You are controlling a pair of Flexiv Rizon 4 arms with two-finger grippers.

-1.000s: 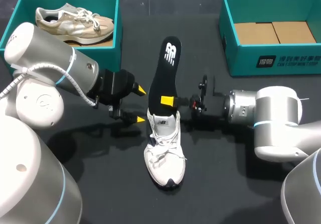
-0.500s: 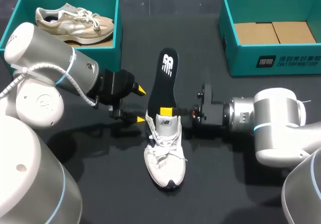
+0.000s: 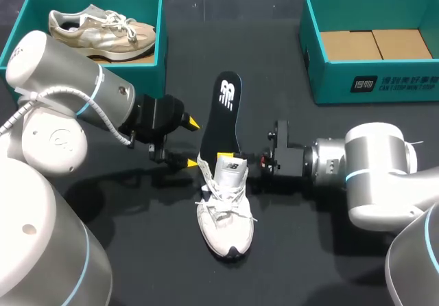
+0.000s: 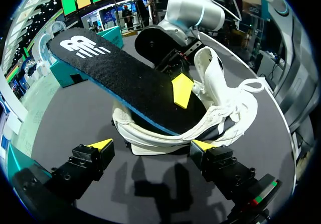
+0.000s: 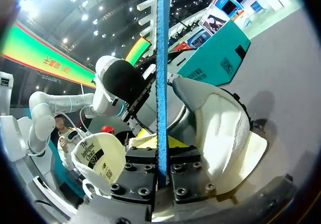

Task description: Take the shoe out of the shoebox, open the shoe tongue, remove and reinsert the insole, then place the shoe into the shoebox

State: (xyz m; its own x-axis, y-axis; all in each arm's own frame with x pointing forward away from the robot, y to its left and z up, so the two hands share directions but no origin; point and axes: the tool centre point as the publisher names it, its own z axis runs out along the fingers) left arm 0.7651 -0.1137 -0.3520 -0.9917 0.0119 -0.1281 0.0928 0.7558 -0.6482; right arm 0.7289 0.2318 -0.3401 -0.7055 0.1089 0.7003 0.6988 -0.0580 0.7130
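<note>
Right arm lies low and level to the right of the white shoe (image 3: 225, 210). The right gripper (image 3: 227, 156) is clenched on the black insole (image 3: 223, 114) at the shoe's opening; the insole's lower end sits inside the shoe and the rest slants up past the heel. Left gripper (image 3: 191, 143) sits left of the heel, fingers spread, holding nothing, one tip just beside the shoe.

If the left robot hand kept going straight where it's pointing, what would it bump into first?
Probably the heel of the white shoe, which sits right ahead of the left gripper, in line with its open jaws. The black insole sticks out just above it.
</note>
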